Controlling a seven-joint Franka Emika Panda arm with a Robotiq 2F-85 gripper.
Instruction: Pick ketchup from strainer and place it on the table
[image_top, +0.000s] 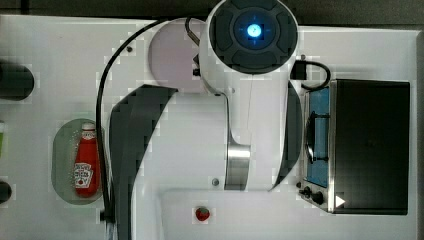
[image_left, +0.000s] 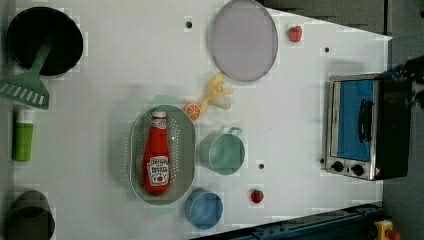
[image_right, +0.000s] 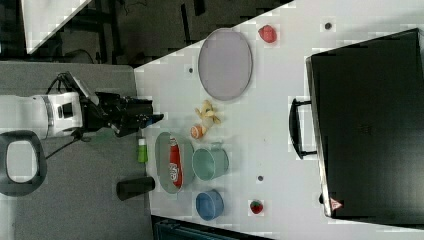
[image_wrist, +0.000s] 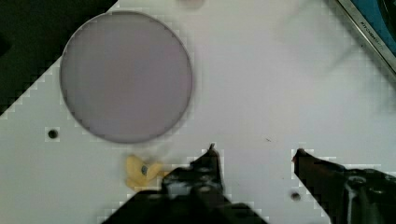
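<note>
Ketchup (image_left: 157, 152) lies lengthwise inside the strainer (image_left: 137, 150), clear of its rim; tool (image_wrist: 254, 151) hangs released, empty, above bare tabletop (image_left: 115, 70).

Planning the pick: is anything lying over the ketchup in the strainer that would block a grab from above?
Nothing visible does. The red ketchup squeeze bottle lies alone in the pale green oval plastic strainer, uncovered. The open claw holds nothing, over bare white table.

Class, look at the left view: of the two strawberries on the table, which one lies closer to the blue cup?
The strawberry near the left view's bottom edge, just right of the blue cup; the other strawberry lies far off beside the grey plate.
</note>
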